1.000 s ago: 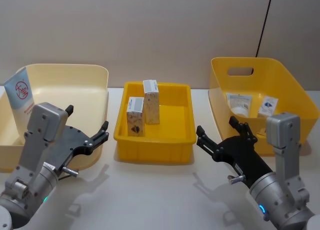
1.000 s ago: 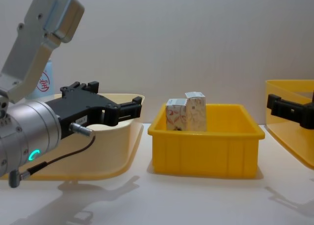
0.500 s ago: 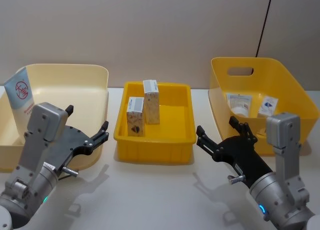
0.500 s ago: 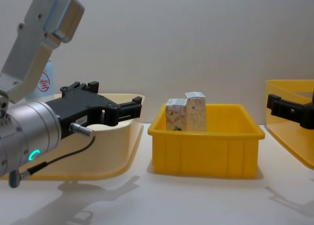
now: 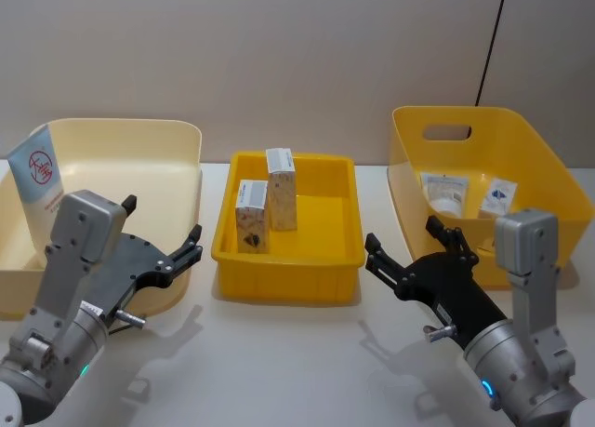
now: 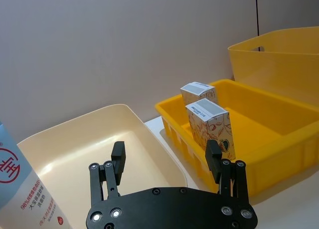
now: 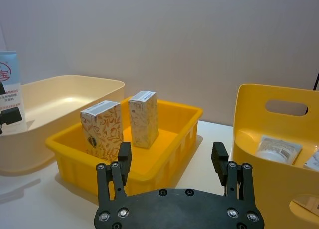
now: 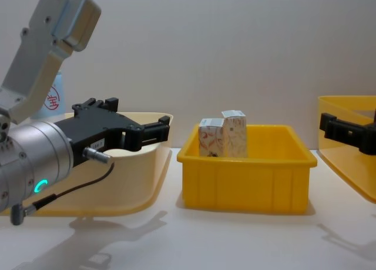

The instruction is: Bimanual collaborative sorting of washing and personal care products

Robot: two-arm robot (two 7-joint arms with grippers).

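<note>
- My left gripper (image 5: 163, 218) sits low at the near right corner of the cream bin (image 5: 167, 129). Its black metal fingers are spread wide and there is nothing between them.
- My right gripper (image 5: 402, 233) hovers over the bare table, equally wide and empty. The deep yellow bin (image 5: 521, 120) is just to its right.
- The shallow yellow tray (image 5: 284, 276) lies between the two grippers and slightly ahead of both. It is glossy moulded plastic, rectangular, with a rolled lip.
- The front carton (image 5: 252, 216) and rear carton (image 5: 282, 188) stand upright in the tray, ahead and to the right of the left gripper. Both are tall matte card boxes with a reddish leaf print and white labelled tops. They stand close together, but I cannot tell whether they touch.
- The pale-blue tube (image 5: 37, 178) leans against the cream bin's far left wall, well to the left of the left gripper. It is flat and smooth, with a red circle mark and fine print.
- The cream bin is smooth plastic with rounded corners.
- The deep yellow bin has flared walls and an oval handle slot.
- Inside it, ahead and to the right of the right gripper, lie a pale flat pouch (image 5: 443, 192) and a small white packet (image 5: 498, 197).
- My count is two cartons, one blue tube, two packets in the deep bin, three containers and two grippers.
</note>
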